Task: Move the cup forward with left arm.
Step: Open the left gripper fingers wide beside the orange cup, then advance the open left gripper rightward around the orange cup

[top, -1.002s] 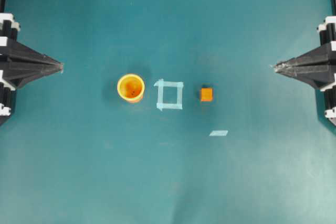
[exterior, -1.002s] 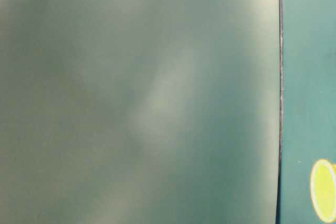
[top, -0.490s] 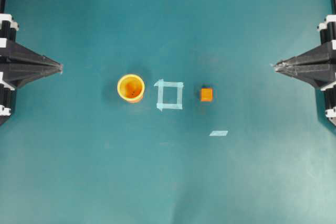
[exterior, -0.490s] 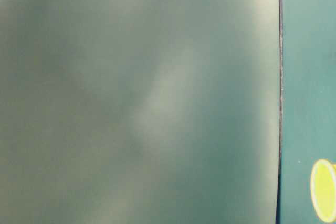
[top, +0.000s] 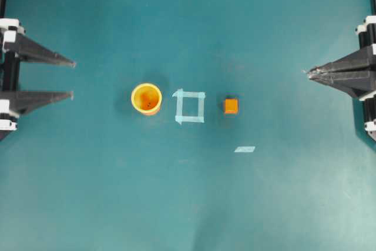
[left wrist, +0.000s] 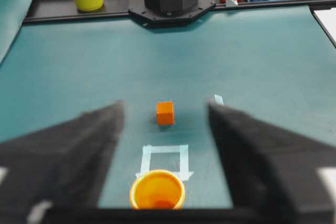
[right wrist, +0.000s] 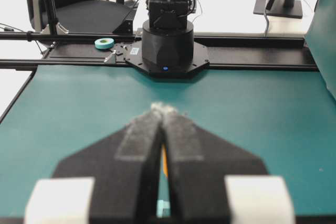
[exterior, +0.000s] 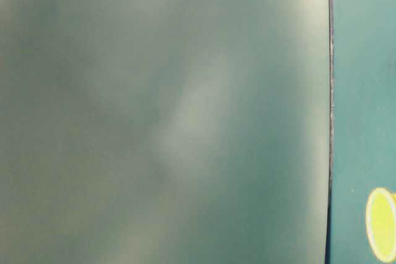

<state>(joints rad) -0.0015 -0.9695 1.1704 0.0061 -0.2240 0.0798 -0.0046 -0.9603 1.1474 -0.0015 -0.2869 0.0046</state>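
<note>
Only change: left gripper (top: 72,79) went from shut to wide open. A sec ago, and half a sec ago, its two fingers met in one point at the left edge of the overhead view; now they're spread, upper finger (top: 41,54) and lower finger (top: 41,98) well apart, tips pointing toward the mat's middle. Nothing between them; they're clear of the cup (top: 146,98), which sits to their right. In the left wrist view the cup (left wrist: 157,190) shows in the gap between the fingers.
</note>
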